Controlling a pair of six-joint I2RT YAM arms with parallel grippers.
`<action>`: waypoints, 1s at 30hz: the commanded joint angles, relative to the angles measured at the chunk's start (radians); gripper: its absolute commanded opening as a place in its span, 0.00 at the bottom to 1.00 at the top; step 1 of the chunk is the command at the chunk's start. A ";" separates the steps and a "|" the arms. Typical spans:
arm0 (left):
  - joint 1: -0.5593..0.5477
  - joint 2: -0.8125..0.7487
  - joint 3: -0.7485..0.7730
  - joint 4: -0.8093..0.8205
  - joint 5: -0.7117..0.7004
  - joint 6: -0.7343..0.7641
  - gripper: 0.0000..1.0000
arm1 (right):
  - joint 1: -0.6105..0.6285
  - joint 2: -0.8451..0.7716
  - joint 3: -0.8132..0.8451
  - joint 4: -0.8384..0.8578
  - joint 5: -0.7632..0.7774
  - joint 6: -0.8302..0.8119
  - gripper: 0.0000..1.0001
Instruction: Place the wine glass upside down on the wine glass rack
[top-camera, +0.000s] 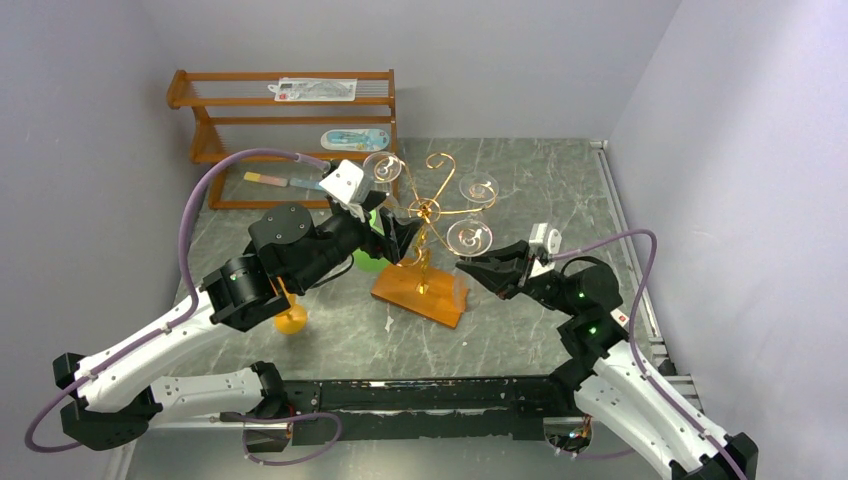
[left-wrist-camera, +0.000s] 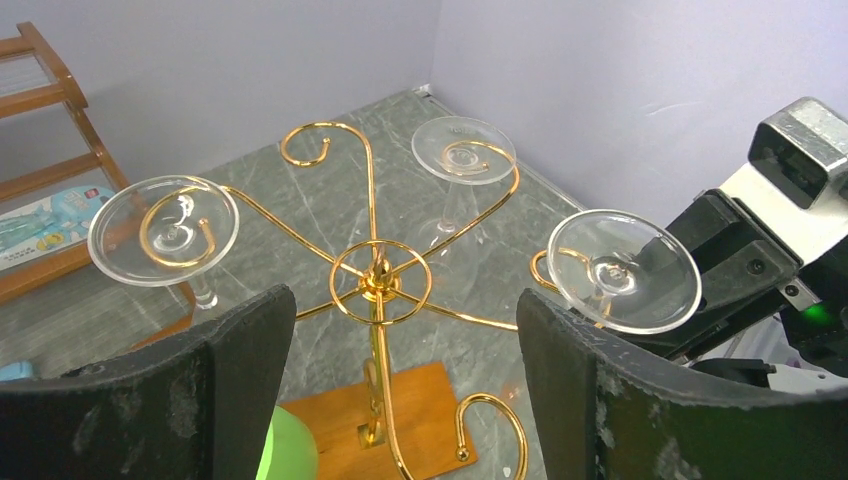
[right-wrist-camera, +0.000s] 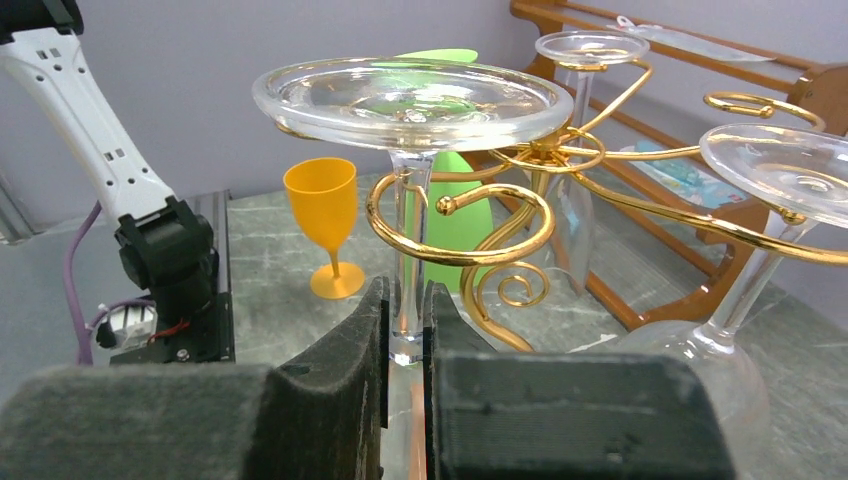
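A robotics lab, set up as a closed test cell. Bare lavender walls box in a grey marble-pattern bench along its far, left and right edges. Two white-and-black arms, the left arm and the right arm, are bolted to a black rail on the near edge, trailing purple cables. What stands on the bench reads as staged props: a wooden shelf unit in the far left corner, a gold wine glass rack mid-bench with wine glasses hung on it, and an orange plastic goblet toward the left edge.
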 joint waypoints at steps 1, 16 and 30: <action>-0.005 0.000 0.005 0.005 -0.003 -0.012 0.86 | 0.006 -0.022 -0.012 0.010 0.037 -0.004 0.00; -0.005 -0.003 0.011 -0.023 -0.043 -0.014 0.86 | 0.006 0.028 0.004 -0.069 0.178 -0.028 0.03; -0.005 0.004 0.030 -0.042 -0.137 0.005 0.89 | 0.005 0.027 0.013 -0.117 0.167 0.006 0.40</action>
